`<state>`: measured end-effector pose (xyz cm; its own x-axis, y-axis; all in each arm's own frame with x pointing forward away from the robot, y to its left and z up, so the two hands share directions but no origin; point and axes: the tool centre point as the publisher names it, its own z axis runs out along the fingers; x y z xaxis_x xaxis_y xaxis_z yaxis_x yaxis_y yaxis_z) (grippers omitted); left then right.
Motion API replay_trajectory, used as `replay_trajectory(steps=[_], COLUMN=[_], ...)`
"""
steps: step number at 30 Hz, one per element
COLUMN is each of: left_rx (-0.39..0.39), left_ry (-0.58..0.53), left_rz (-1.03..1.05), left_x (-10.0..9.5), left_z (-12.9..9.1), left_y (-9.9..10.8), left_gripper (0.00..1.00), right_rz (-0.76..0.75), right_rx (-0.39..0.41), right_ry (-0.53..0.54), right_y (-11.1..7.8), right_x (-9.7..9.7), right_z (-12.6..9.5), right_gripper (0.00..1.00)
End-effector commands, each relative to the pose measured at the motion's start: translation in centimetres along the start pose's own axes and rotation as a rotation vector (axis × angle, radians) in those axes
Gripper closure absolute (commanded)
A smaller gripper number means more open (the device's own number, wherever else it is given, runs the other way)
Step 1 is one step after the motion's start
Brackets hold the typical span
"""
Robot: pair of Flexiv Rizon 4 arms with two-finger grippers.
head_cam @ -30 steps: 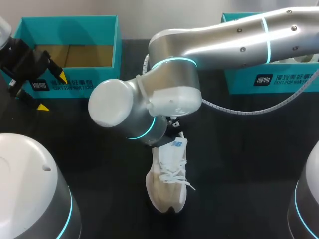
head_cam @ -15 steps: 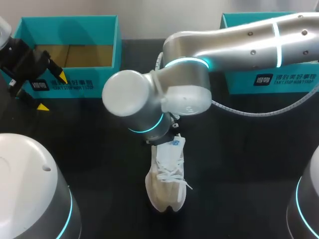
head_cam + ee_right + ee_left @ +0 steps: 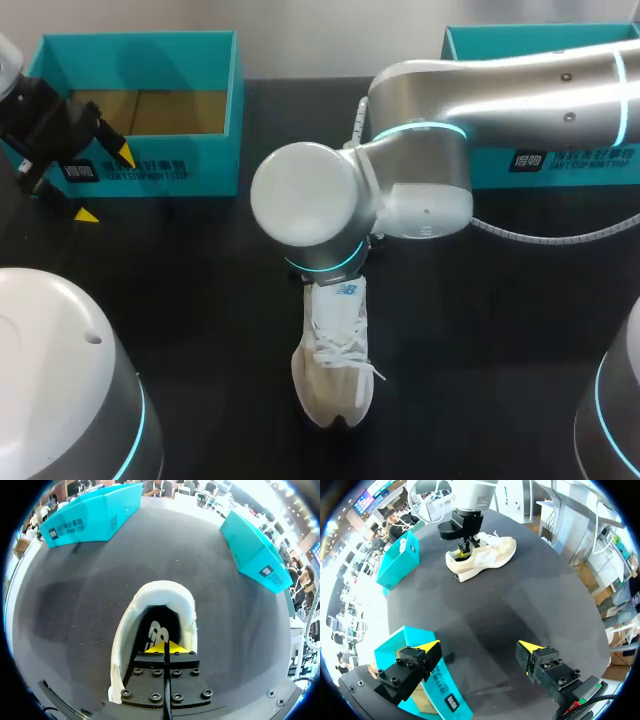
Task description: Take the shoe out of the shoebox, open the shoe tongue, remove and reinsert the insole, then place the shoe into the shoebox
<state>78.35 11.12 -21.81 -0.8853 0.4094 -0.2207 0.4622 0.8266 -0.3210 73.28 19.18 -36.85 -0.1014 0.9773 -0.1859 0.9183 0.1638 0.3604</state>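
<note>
— right gripper (image 3: 164, 648), how does it stand?
— its two yellow tips are pressed together with no gap. they sit down inside the opening of the shoe (image 3: 150, 597), and the heel end of the insole is just ahead of them. if something thin is pinched between them, i cannot tell.
— and the shoe itself?
— it stands on its sole near the middle of the worktop (image 3: 200, 300), toe toward the near edge, white laces on top. the right arm (image 3: 500, 80) comes over it from the right edge and hides the heel in the head view.
— the other one?
— left gripper (image 3: 479, 647) hangs near the left edge with fingers wide apart, well apart from the shoe.
— what else is around?
— a teal shoebox (image 3: 150, 170) stands at the far left corner, open and brown inside, and the left gripper is just beside its near left corner. a second teal shoebox (image 3: 560, 165) is at the far right corner, partly hidden by the arm. a grey cable (image 3: 545, 238) hangs from the arm in front of it.
— the surface?
— black and matte.
</note>
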Motion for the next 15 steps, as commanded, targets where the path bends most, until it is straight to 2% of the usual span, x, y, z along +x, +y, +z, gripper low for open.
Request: replay_trajectory(steps=[1, 10, 15], left_rx=[-0.004, -0.004, -0.004], left_ry=[0.001, 0.001, 0.001], left_rz=[0.000, 0.000, 0.000], left_x=[0.1, 0.1, 0.1], left_z=[-0.1, -0.1, -0.1], left_y=[-0.1, -0.1, -0.1], left_gripper=[0.00, 0.00, 0.00], right_rz=[0.495, 0.479, 0.476], right_rx=[-0.048, 0.011, 0.045], right_ry=[-0.022, -0.136, -0.165], right_y=[-0.6, -0.9, -1.0], right_x=[-0.2, 0.4, 0.9], right_z=[0.3, 3.2, 4.6], right_gripper=[1.00, 1.00, 1.00])
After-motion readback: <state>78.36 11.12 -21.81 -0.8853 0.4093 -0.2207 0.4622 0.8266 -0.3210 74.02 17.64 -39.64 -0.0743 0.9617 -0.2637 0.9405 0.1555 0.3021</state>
